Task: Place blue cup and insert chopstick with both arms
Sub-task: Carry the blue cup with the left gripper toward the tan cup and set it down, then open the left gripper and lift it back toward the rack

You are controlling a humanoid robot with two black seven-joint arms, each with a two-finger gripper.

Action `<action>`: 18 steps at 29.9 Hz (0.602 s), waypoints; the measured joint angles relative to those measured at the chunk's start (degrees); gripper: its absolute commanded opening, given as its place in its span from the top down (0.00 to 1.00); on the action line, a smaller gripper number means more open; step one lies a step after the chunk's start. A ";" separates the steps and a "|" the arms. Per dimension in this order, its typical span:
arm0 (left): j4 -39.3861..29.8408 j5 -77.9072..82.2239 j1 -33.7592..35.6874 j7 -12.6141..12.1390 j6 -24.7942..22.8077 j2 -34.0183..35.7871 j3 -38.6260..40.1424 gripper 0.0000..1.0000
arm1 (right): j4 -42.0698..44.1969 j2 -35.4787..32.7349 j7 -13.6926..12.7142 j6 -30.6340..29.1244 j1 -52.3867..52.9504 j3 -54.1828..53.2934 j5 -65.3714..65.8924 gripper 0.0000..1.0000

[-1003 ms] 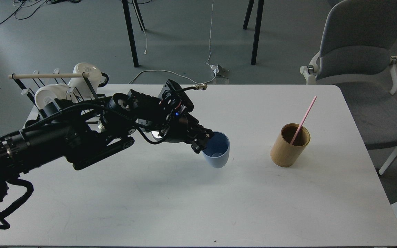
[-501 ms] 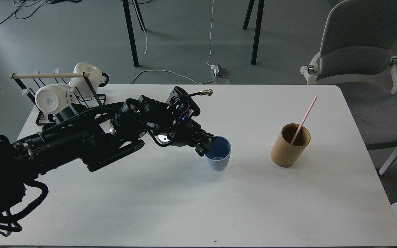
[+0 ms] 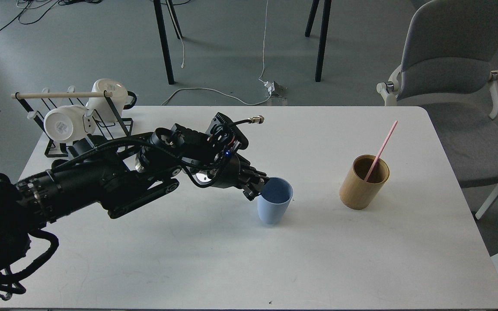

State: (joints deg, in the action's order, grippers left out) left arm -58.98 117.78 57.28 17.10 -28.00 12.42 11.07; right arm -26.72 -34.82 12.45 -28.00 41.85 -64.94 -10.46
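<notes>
1. Pale blue tapered plastic cup [image 3: 274,201] stands upright mid-table on the white table [image 3: 214,259]; tan bamboo cylinder [image 3: 362,183] holding the pink stick [image 3: 381,149] stands well apart to its right
2. Left gripper [image 3: 256,186] sits at the cup's left rim; its dark fingers merge, so jaw state cannot be told
3. Right arm is out of view

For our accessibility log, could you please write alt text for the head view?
The left hand grips the rim of the upright blue cup on a white table; to its right, a pink chopstick leans in a bamboo holder.
</notes>
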 measured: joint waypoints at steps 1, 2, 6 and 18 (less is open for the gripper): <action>0.00 0.00 0.00 0.00 0.00 0.01 0.00 0.74 | 0.00 -0.06 0.01 0.00 -0.04 0.00 -0.03 0.01; 0.00 -0.01 -0.01 0.00 0.00 0.01 0.01 0.66 | 0.00 -0.14 0.02 0.00 -0.10 -0.01 -0.06 0.01; -0.01 -0.77 -0.05 -0.35 0.00 -0.01 0.69 0.43 | -0.01 -0.38 0.04 0.00 -0.48 -0.02 -0.08 0.01; 0.47 -26.65 2.92 -0.59 0.00 3.31 16.74 0.01 | -0.87 -4.86 -0.44 0.00 -1.22 7.56 0.84 0.01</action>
State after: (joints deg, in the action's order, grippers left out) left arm -58.51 91.14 60.20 16.51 -28.00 15.73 27.81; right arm -27.59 -39.68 12.00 -28.00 40.63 -57.38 -9.62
